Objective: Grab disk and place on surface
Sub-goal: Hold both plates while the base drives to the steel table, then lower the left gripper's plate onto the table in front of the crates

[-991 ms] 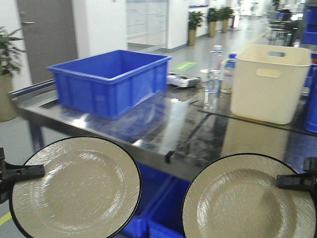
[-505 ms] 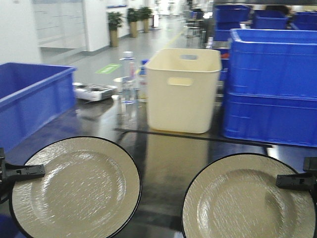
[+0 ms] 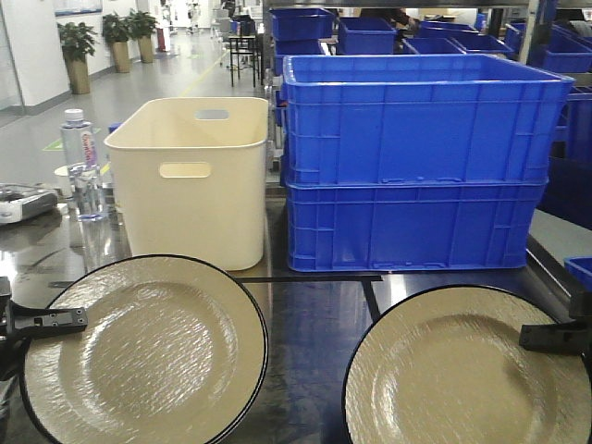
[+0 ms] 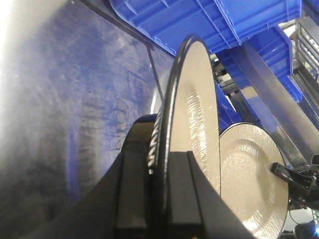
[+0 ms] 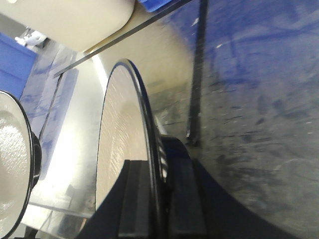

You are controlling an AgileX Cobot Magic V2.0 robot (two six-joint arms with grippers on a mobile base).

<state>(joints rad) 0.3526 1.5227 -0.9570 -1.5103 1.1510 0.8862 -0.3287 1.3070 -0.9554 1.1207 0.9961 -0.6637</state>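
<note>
Now, two round beige disks, rippled on the face and thinly rimmed in black: the left claw [image 4: 157, 189] is clamped tight on the rim of the left disk [image 3: 143, 356], and the right claw [image 5: 157, 194] pinches the right disk [image 3: 467, 370] likewise. Both are held over the dark, glossy tabletop [image 3: 310, 370]. Beyond a black tape line [image 3: 314, 277] stand a smooth cream plastic tub [image 3: 190, 180], stacked blue crates [image 3: 416, 166] and a clear bottle [image 3: 79, 139].
</note>
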